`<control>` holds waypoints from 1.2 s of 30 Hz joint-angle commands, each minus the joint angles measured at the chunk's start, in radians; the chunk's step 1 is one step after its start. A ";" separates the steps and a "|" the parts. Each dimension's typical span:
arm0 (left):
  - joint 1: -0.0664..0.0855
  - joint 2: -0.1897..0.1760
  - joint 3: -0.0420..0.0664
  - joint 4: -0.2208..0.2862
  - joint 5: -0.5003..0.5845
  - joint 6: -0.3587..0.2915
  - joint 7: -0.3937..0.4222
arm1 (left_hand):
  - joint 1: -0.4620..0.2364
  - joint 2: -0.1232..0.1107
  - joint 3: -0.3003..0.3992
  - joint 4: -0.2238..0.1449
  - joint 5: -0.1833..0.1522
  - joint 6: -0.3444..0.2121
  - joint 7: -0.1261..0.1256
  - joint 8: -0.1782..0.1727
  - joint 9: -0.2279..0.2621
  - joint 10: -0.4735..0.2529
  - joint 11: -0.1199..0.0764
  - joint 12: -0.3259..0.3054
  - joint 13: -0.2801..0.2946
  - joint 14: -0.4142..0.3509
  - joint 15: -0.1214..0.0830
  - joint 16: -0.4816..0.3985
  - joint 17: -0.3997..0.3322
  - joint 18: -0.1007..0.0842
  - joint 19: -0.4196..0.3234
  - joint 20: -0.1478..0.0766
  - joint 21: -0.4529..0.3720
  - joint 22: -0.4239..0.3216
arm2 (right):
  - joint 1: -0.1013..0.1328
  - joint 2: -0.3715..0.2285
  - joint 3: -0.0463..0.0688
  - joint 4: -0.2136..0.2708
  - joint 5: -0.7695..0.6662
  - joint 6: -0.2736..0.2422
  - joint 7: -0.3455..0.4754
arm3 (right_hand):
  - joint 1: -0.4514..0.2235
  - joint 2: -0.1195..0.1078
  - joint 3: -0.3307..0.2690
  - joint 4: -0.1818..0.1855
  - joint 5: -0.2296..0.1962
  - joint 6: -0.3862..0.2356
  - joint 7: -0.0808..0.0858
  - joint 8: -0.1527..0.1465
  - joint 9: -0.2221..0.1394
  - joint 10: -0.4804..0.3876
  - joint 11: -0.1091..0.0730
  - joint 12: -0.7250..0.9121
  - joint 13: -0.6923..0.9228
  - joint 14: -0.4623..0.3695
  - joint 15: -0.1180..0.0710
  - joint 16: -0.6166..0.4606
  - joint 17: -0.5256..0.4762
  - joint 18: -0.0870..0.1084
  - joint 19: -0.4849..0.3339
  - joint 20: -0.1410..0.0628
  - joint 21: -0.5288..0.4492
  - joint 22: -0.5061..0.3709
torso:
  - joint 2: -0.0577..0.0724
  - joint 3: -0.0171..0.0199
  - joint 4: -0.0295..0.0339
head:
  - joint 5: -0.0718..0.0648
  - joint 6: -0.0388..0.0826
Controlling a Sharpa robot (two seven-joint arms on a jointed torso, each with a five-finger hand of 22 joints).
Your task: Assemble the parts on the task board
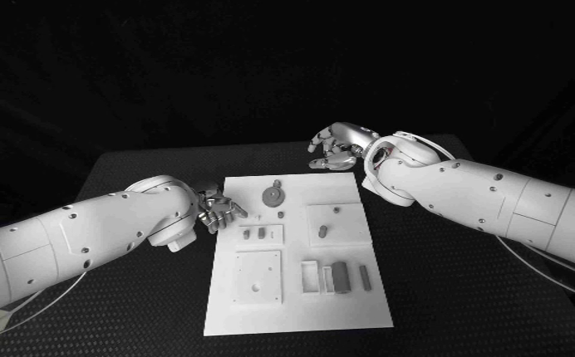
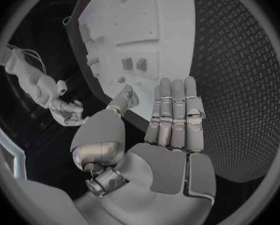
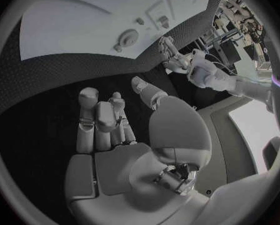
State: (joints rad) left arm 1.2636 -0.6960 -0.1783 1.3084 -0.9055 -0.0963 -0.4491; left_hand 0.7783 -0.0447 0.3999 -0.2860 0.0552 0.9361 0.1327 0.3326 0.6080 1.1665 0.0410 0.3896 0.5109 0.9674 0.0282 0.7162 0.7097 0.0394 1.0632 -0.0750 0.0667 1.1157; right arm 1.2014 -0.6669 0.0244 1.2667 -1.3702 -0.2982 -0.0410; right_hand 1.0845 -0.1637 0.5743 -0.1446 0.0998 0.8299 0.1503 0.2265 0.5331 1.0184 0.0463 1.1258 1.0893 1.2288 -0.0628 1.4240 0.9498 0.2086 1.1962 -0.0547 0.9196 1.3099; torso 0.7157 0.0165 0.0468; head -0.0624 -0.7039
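Tabletop (image 1: 144,166): black, textured, carrying everything.

Board (image 1: 300,299): white plate lying flat between the two hands, its long side running away from the robot. The left hand sits just off its left edge; the right hand hangs past its far right corner.

Left hand (image 1: 219,209): released. The left wrist view shows the fingers (image 2: 174,110) straight and together, thumb out to the side, nothing in the palm. Thumb tip is close to the board's edge; contact can't be judged.

Right hand (image 1: 336,146): empty, fingers partly curled but apart in the right wrist view, hovering over bare tabletop beyond the board.

Parts, all on the board:
- Round disc (image 1: 274,197), farther up the board than the left hand's fingertips and the one closest to the right hand.
- Two small upright pieces (image 1: 253,233) just beside the left hand, in a shallow pocket.
- Dark blocks (image 1: 341,276) in slots at the board's near right, well apart from both hands.
- Small peg (image 1: 323,229) mid-board on a raised square.

Step, as I read it: the approach before a pick, nothing grasped and no part visibly being seated. Which pieces are already home is too small to tell.

Next move probably calls for one hand to travel in over the board, come down over a loose part, and close the fingertips narrowly; the parts are small and sit close together, so nudging neighbours is the risk.
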 commanded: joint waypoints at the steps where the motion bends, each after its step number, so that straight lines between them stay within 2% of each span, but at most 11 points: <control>1: 0.001 -0.025 0.006 0.015 0.185 -0.105 0.199 | 0.061 -0.007 0.013 -0.002 0.010 -0.026 0.014 -0.010 -0.008 -0.042 0.022 -0.023 -0.019 -0.039 0.022 -0.016 -0.017 -0.013 -0.040 0.021 -0.002 -0.014 | -0.003 0.006 -0.003 0.008 -0.075 0.024 0.056 | 0.017 0.014 0.000 -0.031 0.001 0.023 0.006 0.008 0.005 -0.012 -0.006 -0.045 -0.038 -0.012 -0.004 -0.012 -0.003 0.053 -0.014 0.004 -0.008 0.017 | 0.000 -0.0005 0.0026 | 0.003 0.002; 4: 0.001 -0.046 0.010 0.020 0.256 -0.129 0.305 | 0.133 -0.016 0.059 0.008 0.001 -0.036 0.018 -0.012 -0.016 -0.057 0.032 -0.034 -0.036 -0.053 0.034 -0.021 -0.034 -0.005 -0.052 0.036 0.000 -0.027 | -0.006 0.009 -0.008 0.015 -0.097 0.034 0.067 | 0.022 0.033 0.008 -0.061 0.002 0.030 0.000 0.013 0.011 -0.020 -0.009 -0.164 -0.137 -0.017 -0.008 -0.036 -0.020 0.053 -0.026 0.012 -0.018 0.014 | -0.001 -0.0008 0.0020 | 0.006 0.004; 6: 0.001 -0.051 0.010 0.021 0.274 -0.155 0.346 | 0.194 0.001 0.100 -0.001 0.002 -0.035 0.017 -0.011 -0.019 -0.071 0.039 -0.046 -0.047 -0.053 0.034 -0.018 -0.039 -0.003 -0.051 0.038 0.001 -0.030 | -0.007 0.010 -0.012 0.018 -0.106 0.044 0.071 | 0.020 0.044 0.014 -0.079 0.002 0.033 -0.004 0.015 0.014 -0.003 -0.015 -0.272 -0.233 -0.011 -0.001 -0.047 -0.031 0.053 -0.026 0.016 -0.023 0.013 | -0.001 -0.0019 0.0025 | 0.007 0.005; 10: 0.001 -0.052 0.009 0.015 0.270 -0.179 0.407 | 0.265 0.001 0.146 -0.001 0.003 -0.033 0.019 -0.013 -0.027 -0.084 0.051 -0.072 -0.074 -0.051 0.036 -0.008 -0.048 -0.002 -0.047 0.040 0.003 -0.032 | -0.009 0.012 -0.018 0.019 -0.106 0.041 0.069 | 0.010 0.046 0.018 -0.095 0.002 0.033 0.003 0.014 0.017 0.030 -0.006 -0.385 -0.339 -0.005 -0.007 -0.052 -0.039 0.053 -0.021 0.017 -0.029 0.012 | 0.000 -0.0034 0.0032 | 0.008 0.006; 15: 0.001 -0.041 0.009 0.009 0.066 -0.221 0.473 | 0.311 -0.018 0.157 -0.002 0.002 -0.040 0.023 -0.023 -0.039 -0.093 0.066 -0.116 -0.111 -0.046 0.033 0.006 -0.056 -0.002 -0.038 0.038 0.005 -0.030 | -0.011 0.013 -0.018 0.019 -0.106 0.022 0.067 | 0.004 0.046 0.018 -0.101 0.002 0.029 0.004 0.011 0.018 0.054 -0.005 -0.420 -0.378 -0.003 -0.006 -0.052 -0.043 0.053 -0.017 0.017 -0.033 0.012 | 0.001 -0.0016 0.0002 | 0.012 0.007; 18: 0.001 -0.015 0.010 -0.001 -0.148 -0.259 0.516 | 0.340 -0.044 0.158 -0.002 0.000 -0.050 0.019 -0.033 -0.047 -0.094 0.074 -0.148 -0.136 -0.041 0.030 0.016 -0.062 -0.001 -0.031 0.035 0.007 -0.028 | -0.012 0.014 -0.018 0.018 -0.105 0.010 0.066 | 0.002 0.044 0.018 -0.100 0.002 0.028 0.004 0.011 0.018 0.056 -0.005 -0.423 -0.381 -0.003 -0.006 -0.052 -0.043 0.053 -0.016 0.017 -0.033 0.012 | 0.001 -0.0009 -0.0014 | 0.013 0.009; 23: 0.001 0.025 0.010 -0.009 -0.303 -0.285 0.537 | 0.346 -0.094 0.141 0.002 0.000 -0.096 0.015 -0.063 -0.067 -0.126 0.092 -0.206 -0.171 -0.020 0.020 0.035 -0.065 0.000 -0.007 0.026 0.012 -0.023 | -0.012 0.014 -0.018 0.009 -0.013 -0.011 0.077 | -0.019 0.026 0.013 -0.088 0.002 0.017 0.009 0.004 0.016 0.042 0.000 -0.445 -0.398 -0.013 0.000 -0.060 -0.047 0.053 -0.023 0.021 -0.043 0.009 | 0.002 -0.0003 -0.0029 | 0.014 0.010; 26: 0.001 0.048 0.009 -0.016 -0.338 -0.278 0.537 | 0.313 -0.130 0.122 0.010 0.004 -0.123 0.013 -0.078 -0.079 -0.156 0.097 -0.246 -0.197 -0.068 0.040 -0.002 -0.089 -0.011 -0.057 0.042 -0.005 -0.042 | -0.012 0.017 -0.018 0.000 0.042 -0.027 0.088 | -0.051 0.001 0.030 -0.063 0.005 -0.003 0.024 -0.006 0.013 -0.015 0.019 -0.510 -0.444 -0.112 0.026 -0.152 -0.089 0.039 -0.125 0.054 -0.121 -0.015 | 0.002 0.0003 -0.0036 | 0.014 0.011; 30: 0.001 0.080 0.008 -0.024 -0.362 -0.269 0.541 | 0.307 -0.131 0.138 0.014 0.001 -0.121 0.014 -0.071 -0.085 -0.145 0.095 -0.271 -0.221 -0.114 0.078 -0.093 -0.139 -0.009 -0.140 0.079 -0.005 -0.109 | -0.012 0.016 -0.018 -0.005 0.089 -0.029 0.095 | -0.075 -0.012 0.068 -0.043 0.002 -0.023 0.052 -0.007 0.018 -0.067 0.057 -0.617 -0.536 -0.256 0.065 -0.470 -0.261 -0.006 -0.327 0.130 -0.337 -0.126 | 0.002 0.0017 -0.0029 | 0.013 0.010; 33: 0.001 0.102 0.008 -0.032 -0.403 -0.259 0.540 | 0.335 -0.114 0.163 0.004 0.002 -0.112 0.016 -0.063 -0.087 -0.137 0.092 -0.284 -0.235 -0.122 0.094 -0.148 -0.165 -0.006 -0.169 0.096 -0.004 -0.154 | -0.012 0.017 -0.018 -0.009 0.117 -0.025 0.100 | -0.071 -0.008 0.061 -0.046 0.001 -0.048 0.062 -0.003 0.023 -0.089 0.093 -0.726 -0.646 -0.283 0.119 -0.703 -0.363 -0.029 -0.439 0.183 -0.495 -0.223 | 0.002 0.0015 -0.0026 | 0.012 0.010; 36: 0.001 0.121 0.006 -0.042 -0.462 -0.245 0.536 | 0.362 -0.103 0.182 0.001 0.002 -0.102 0.014 -0.056 -0.088 -0.134 0.091 -0.292 -0.243 -0.127 0.100 -0.176 -0.175 -0.006 -0.180 0.103 -0.004 -0.177 | -0.012 0.018 -0.018 -0.015 0.145 -0.021 0.107 | -0.064 -0.002 0.048 -0.053 0.001 -0.059 0.064 -0.003 0.020 -0.087 0.102 -0.760 -0.693 -0.409 0.203 -0.850 -0.419 -0.072 -0.586 0.218 -0.600 -0.263 | 0.002 0.0014 -0.0034 | 0.011 0.010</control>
State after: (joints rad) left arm 1.2640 -0.5778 -0.1730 1.2689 -1.2657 -0.3464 0.0669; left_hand 1.1369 -0.1476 0.5810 -0.2851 0.0610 0.8329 0.1452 0.2760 0.5214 1.0280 0.1316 0.1013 0.2685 0.8405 0.1243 0.5419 0.5359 0.0311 0.8879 0.0267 0.0648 0.9405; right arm 1.1899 -0.6503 0.0062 1.2534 -1.2905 -0.3141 0.0399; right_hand 1.0190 -0.1735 0.6248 -0.1987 0.0998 0.7695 0.2027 0.2234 0.5545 0.9304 0.1456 0.3677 0.3984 0.8289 0.1332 0.5844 0.5348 0.1420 0.6186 0.1608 0.3264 1.0512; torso 0.7179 0.0178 0.0437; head -0.0502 -0.6932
